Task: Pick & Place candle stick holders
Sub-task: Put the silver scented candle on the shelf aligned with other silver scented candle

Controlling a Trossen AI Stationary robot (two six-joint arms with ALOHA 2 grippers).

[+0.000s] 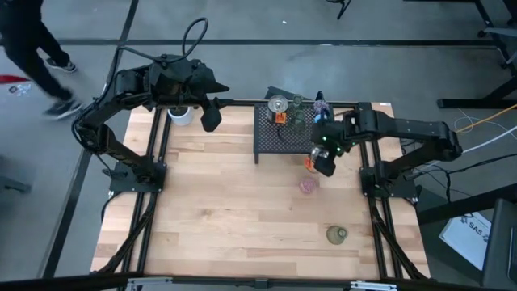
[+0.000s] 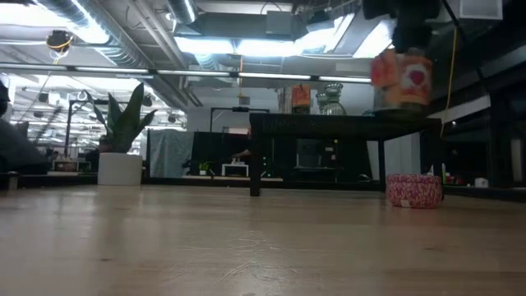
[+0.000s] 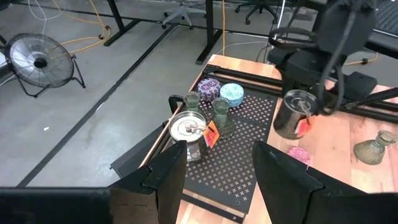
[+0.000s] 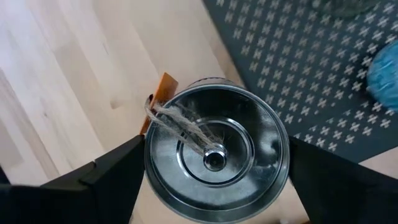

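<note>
Silvery holder (image 4: 214,152) pinched in right pincer (image 4: 211,180), aloft beside black mesh rack (image 1: 284,133), above pink holder (image 1: 308,185). Best carried level and lowered onto bare part of the rack. Left pincer (image 3: 217,180) part-spread, empty, near potted plant (image 2: 121,144). Workshop beyond: a person's legs (image 1: 36,52), floor fan (image 3: 39,62).

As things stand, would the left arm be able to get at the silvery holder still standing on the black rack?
Probably yes: the left gripper hangs open beside the black rack, the silvery holder stands at the near edge, and nothing lies between.
</note>
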